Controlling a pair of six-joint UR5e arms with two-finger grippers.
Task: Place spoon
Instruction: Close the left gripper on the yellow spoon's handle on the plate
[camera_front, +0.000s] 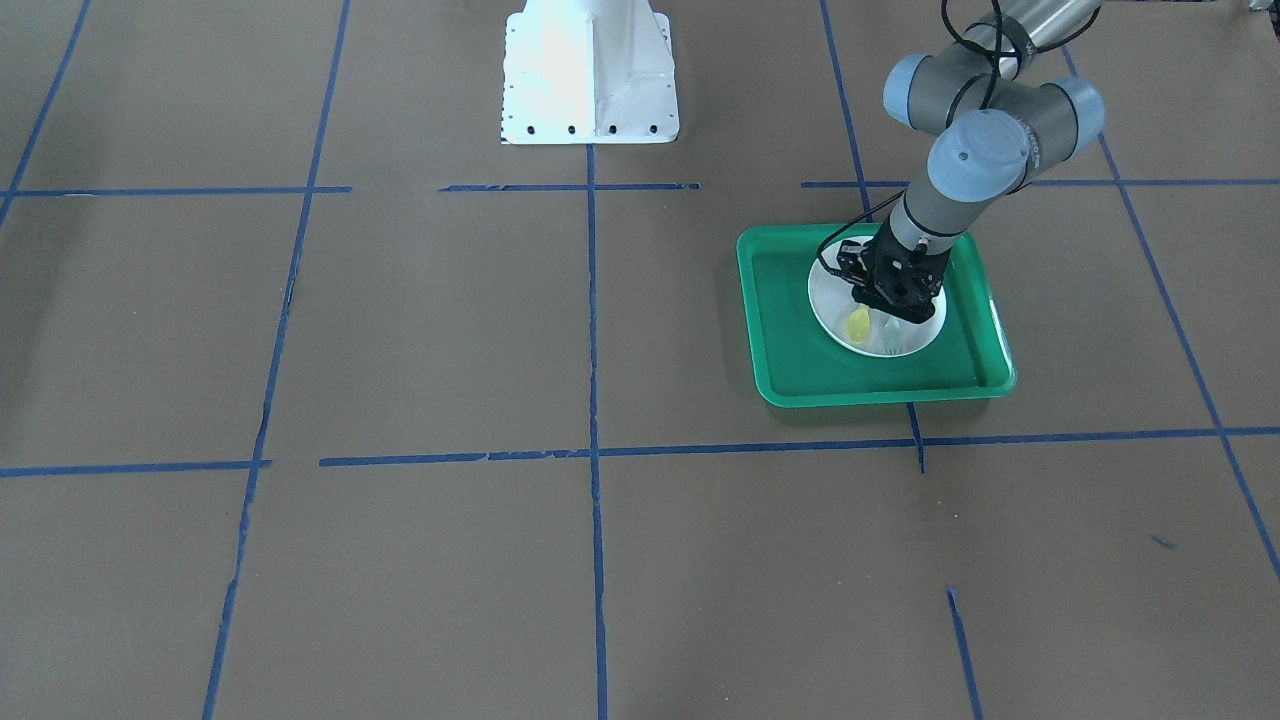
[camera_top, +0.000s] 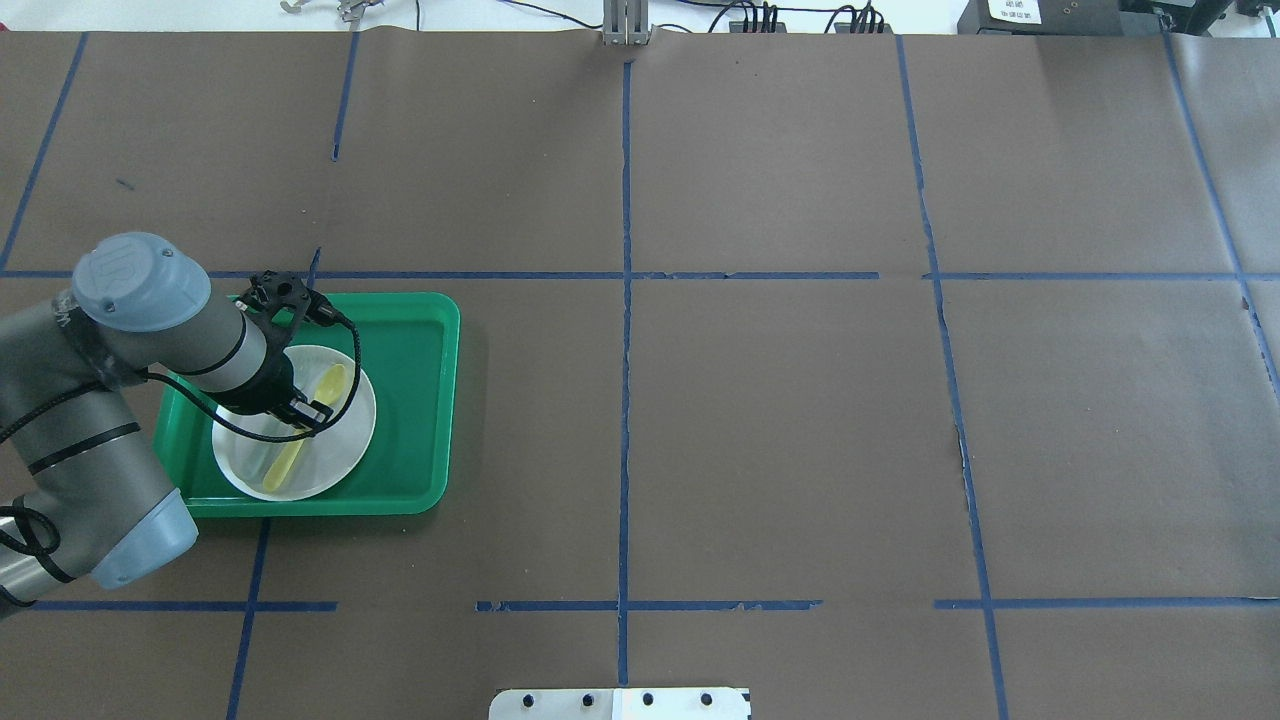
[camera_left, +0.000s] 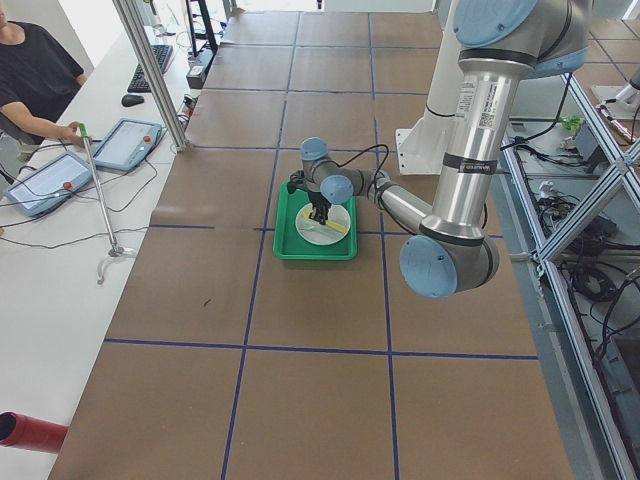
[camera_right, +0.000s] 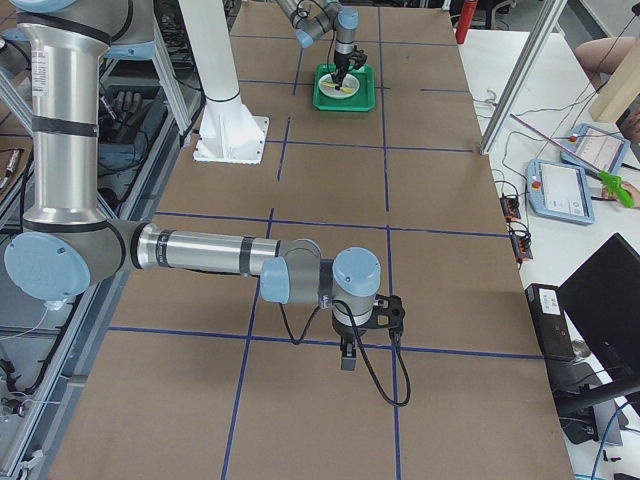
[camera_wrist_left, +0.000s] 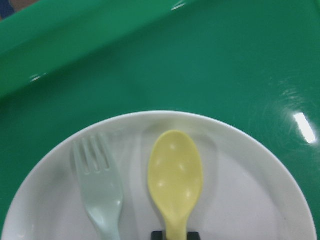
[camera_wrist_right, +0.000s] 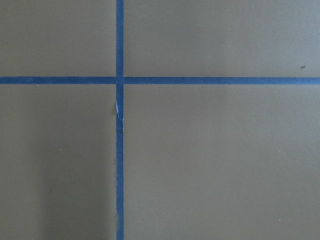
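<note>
Close to the counter's left edge, roughly midway along it, the green tray (camera_top: 420, 400) carries the white plate (camera_top: 350, 440). The yellow spoon (camera_wrist_left: 176, 175) lies on that plate, or barely above it, just beside the pale fork (camera_wrist_left: 100, 195) and roughly parallel to it. The spoon's long axis runs from the robot's edge toward the operators' edge, slanting a little toward the right edge. Its bowl is at the far end and its handle points back toward the robot. The left arm (camera_top: 190, 340) hangs directly over it, with the left jaws set at the neck where bowl meets handle. Only dark tips show on both sides of the handle in the wrist view, so whether they pinch it or merely flank it cannot be told. The right arm (camera_right: 200, 252) hovers over bare counter toward the right edge, well apart from the tray, and the state of the right jaws cannot be told either. Judged from this, the left arm alone is placed to act on the spoon
</note>
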